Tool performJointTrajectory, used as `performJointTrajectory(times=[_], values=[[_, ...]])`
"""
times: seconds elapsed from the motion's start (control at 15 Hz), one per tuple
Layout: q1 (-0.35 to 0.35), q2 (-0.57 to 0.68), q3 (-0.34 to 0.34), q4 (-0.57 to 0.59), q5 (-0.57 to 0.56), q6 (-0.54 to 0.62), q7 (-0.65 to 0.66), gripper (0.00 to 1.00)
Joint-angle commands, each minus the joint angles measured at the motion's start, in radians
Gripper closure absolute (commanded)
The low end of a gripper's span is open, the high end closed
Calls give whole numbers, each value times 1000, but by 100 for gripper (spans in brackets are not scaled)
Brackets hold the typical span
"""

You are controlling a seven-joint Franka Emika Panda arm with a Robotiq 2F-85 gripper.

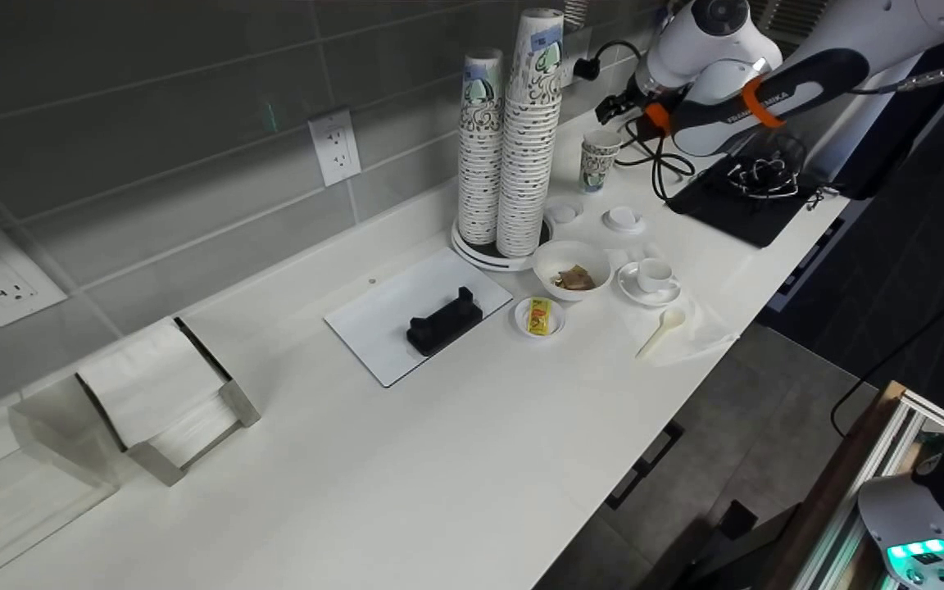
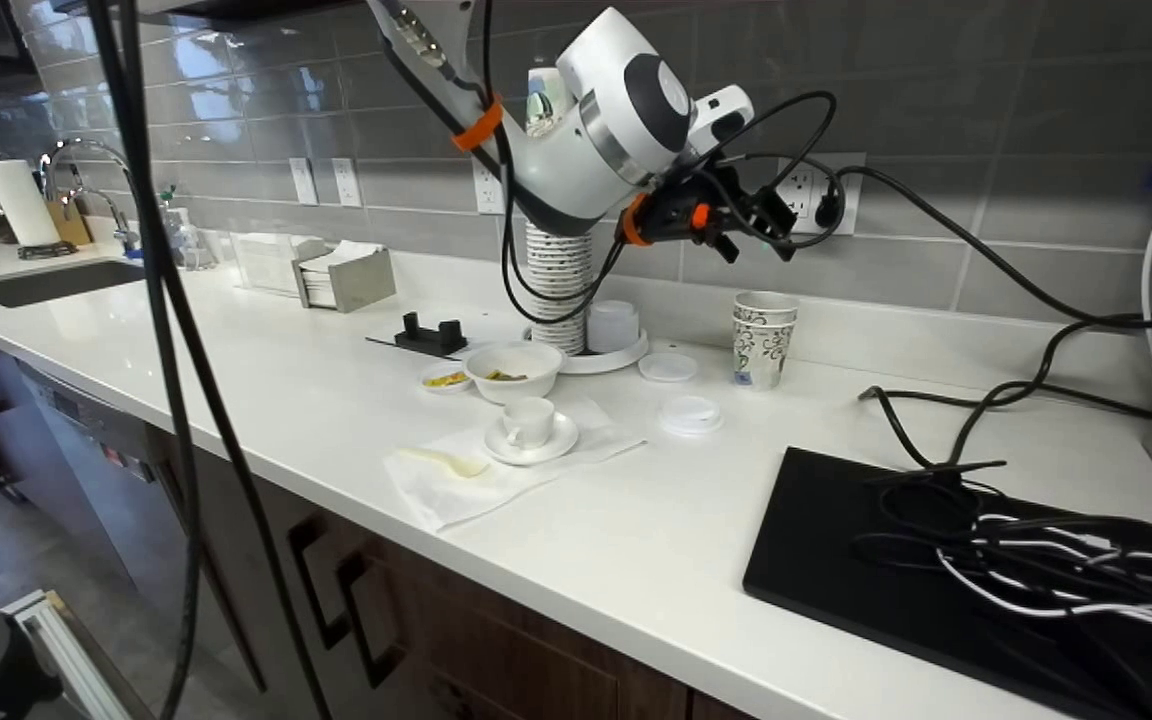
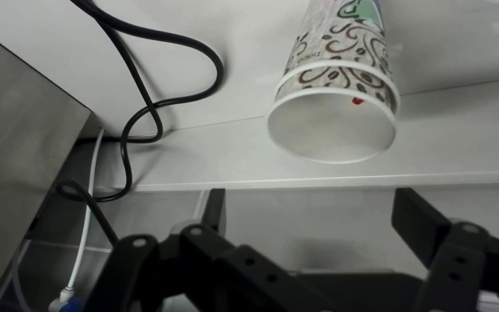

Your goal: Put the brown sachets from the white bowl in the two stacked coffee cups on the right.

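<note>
The white bowl [image 1: 560, 253] stands on the counter with brown sachets [image 1: 576, 279] in it. The bowl [image 2: 514, 387] and sachets [image 2: 505, 376] also show in an exterior view. The two stacked coffee cups [image 1: 597, 164] stand upright near the wall, as also seen in an exterior view [image 2: 761, 345]. In the wrist view the cups [image 3: 336, 47] show their open mouth, with a small red bit inside. My gripper [image 3: 314, 212] is open with nothing between its fingers. It hovers above the cups, close to the wall, apart from them; it shows in both exterior views [image 1: 613, 108] [image 2: 758, 242].
Tall cup stacks [image 1: 528, 156] stand on a round tray beside the bowl. A small dish holds yellow packets [image 1: 538, 315]. A white cup on a saucer [image 2: 528, 424], a spoon [image 2: 446, 461] and lids [image 2: 690, 414] lie nearby. Black cables [image 3: 176, 41] and a black mat [image 2: 836, 530] lie beyond the cups.
</note>
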Motion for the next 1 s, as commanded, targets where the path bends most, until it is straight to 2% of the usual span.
performJointTrajectory(times=[0.0,0.27,0.4,0.6,0.93], values=[[-17,-98,80,-77,70,-177,-85,0],[-1,-182,129,-134,175,-445,-241,0],[-34,-223,192,-179,250,-472,-370,0],[-46,-282,260,-224,369,-582,-509,0],[-57,-362,367,-314,632,-619,-747,0]])
